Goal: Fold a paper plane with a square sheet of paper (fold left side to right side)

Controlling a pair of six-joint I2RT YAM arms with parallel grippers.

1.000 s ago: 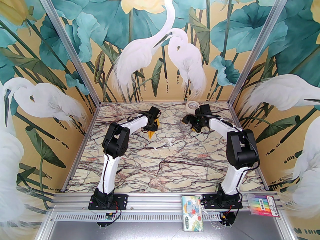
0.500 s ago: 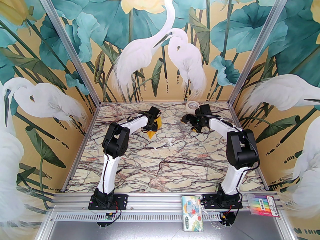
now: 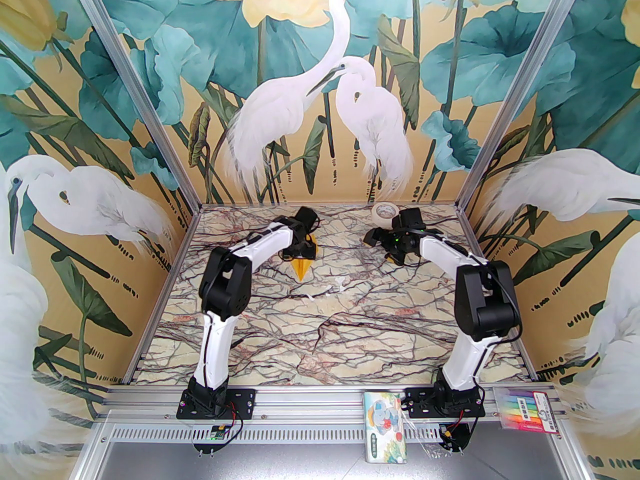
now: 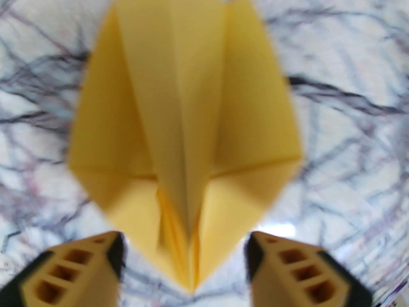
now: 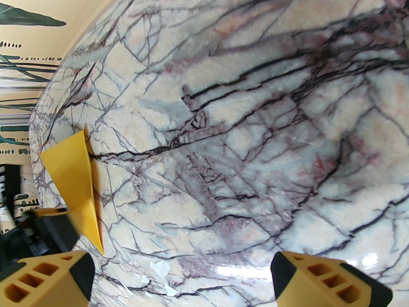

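Marble-patterned table (image 3: 350, 338), cream tape roll (image 3: 384, 212) at its far edge, white marks (image 3: 336, 286) mid-table, marker pack (image 3: 525, 410) near right

Yellow paper plane (image 4: 185, 107), cream marble table (image 3: 350, 328) w/ dark veins, yellow-black fingers (image 4: 73, 267), teal-leaf egret walls (image 3: 100, 118)

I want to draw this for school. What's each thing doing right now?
paper plane: folded, lying on the table, not gripped.
left gripper: open, a finger each side of the plane's pointed tip.
right gripper: open, empty.
tape roll: lying flat at the table's far edge.
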